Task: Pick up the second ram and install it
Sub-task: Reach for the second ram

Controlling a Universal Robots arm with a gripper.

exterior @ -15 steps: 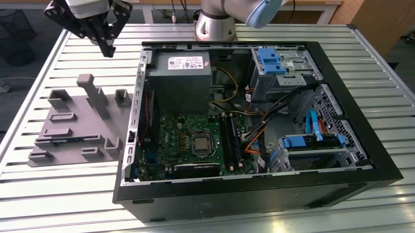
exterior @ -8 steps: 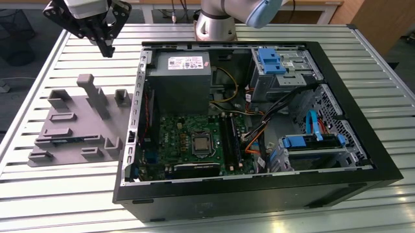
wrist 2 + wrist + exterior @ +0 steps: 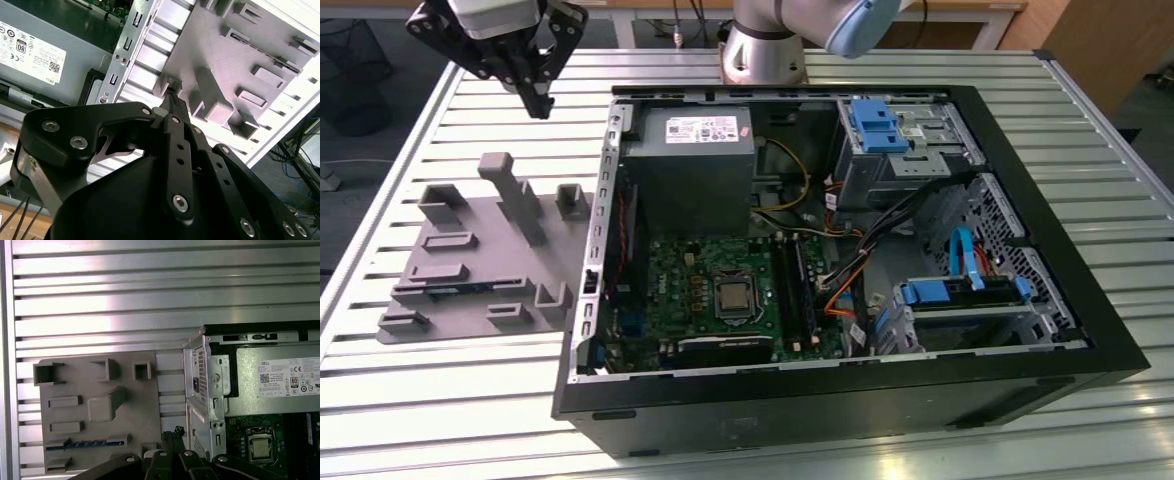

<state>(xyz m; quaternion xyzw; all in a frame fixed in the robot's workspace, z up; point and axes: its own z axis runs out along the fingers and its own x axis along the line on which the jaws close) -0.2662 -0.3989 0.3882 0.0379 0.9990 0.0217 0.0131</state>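
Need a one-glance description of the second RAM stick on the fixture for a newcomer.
Find the open computer case; on the slatted table at the exterior view's left of it lies a grey plastic fixture with upright blocks. The second ram is the thin dark-bluish strip set on edge in a slot across its near half, the only non-grey piece there.

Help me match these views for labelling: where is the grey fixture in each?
Exterior view: grey fixture on the table, to the exterior view's left of the case.
First wrist view: beside the case's metal wall.
Second wrist view: beyond the gripper's tips.
Shared landmark: power supply's white label.
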